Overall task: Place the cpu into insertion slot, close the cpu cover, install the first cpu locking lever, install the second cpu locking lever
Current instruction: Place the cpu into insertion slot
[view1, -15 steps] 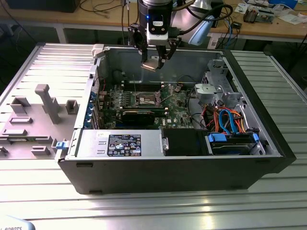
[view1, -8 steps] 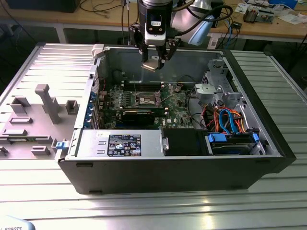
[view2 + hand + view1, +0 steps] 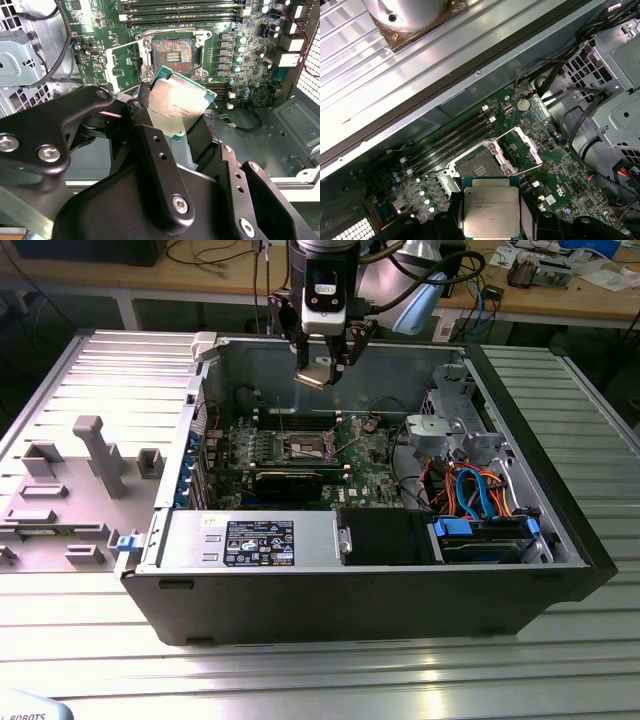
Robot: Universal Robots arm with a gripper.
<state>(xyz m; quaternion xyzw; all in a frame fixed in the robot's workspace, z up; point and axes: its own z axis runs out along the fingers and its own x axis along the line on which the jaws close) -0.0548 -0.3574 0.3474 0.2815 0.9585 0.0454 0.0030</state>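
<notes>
Silver-grey cpu (image 3: pixel 491 207), pinched between gripper (image 3: pixel 320 368) fingers, well above slot (image 3: pixel 479 167); cover (image 3: pixel 529 145) open. Step, seemingly: placement, which needs squaring to slot.

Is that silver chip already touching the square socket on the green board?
Apart. In the exterior view the gripper holds the cpu high above the open case, with clear air down to the insertion slot.

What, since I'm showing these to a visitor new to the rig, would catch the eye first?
The shiny silver cpu, pinched in the fingers of the gripper, hangs above the green motherboard. On the board below, the insertion slot sits empty, its contacts exposed. In the exterior view, the big open computer case dominates the slatted metal table.
</notes>
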